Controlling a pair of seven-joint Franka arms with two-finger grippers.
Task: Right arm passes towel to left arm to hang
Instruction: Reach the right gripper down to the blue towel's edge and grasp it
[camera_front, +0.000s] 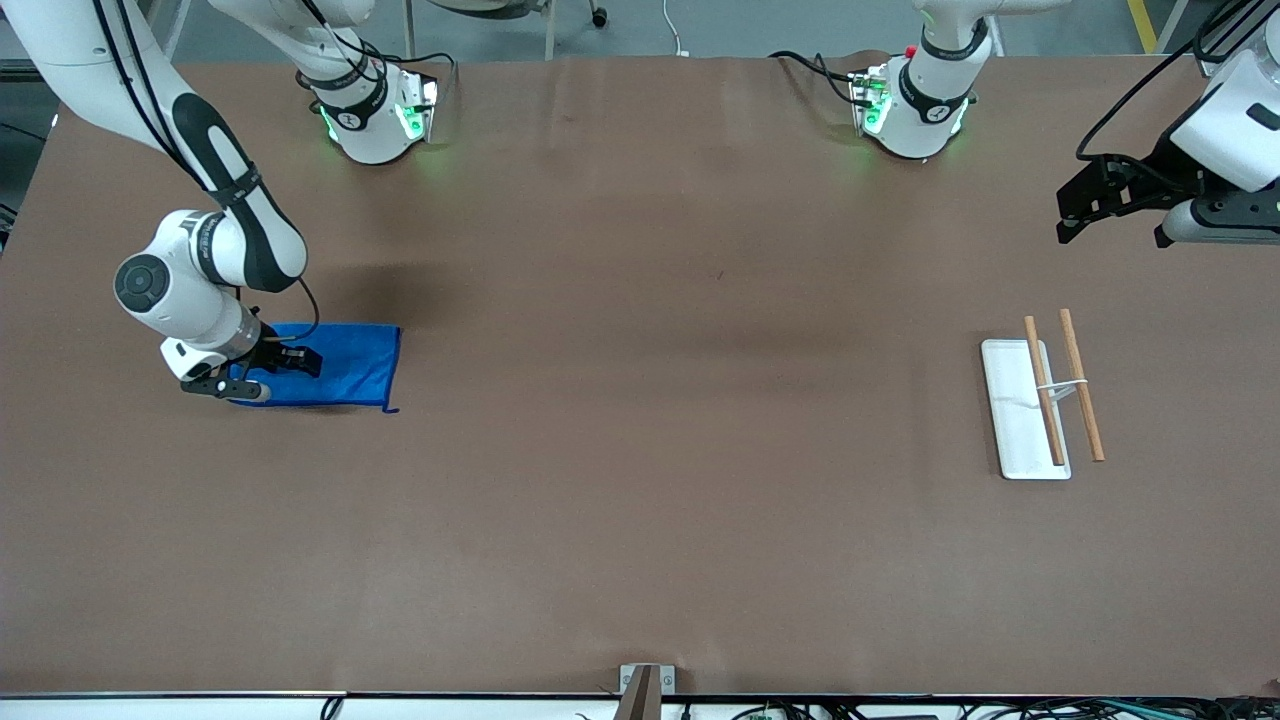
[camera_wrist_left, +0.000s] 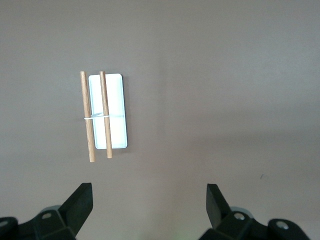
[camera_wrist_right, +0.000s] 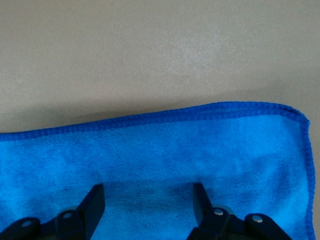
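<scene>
Front view: the towel (camera_front: 335, 366) lies flat on the tabletop (camera_front: 640, 450) at the right arm's end. The right gripper (camera_front: 262, 372) is low over the towel's outer end. The left gripper (camera_front: 1085, 205) waits in the air at the left arm's end, with the hanging rack (camera_front: 1040, 400) nearer the camera than it.

Left wrist view: jaws apart, empty; rack (camera_wrist_left: 104, 114) bare.

Right wrist view: jaws apart, straddling the towel (camera_wrist_right: 200, 150), not clamped.

Judgement: nothing is completed; grasp, handover and hanging all remain.
</scene>
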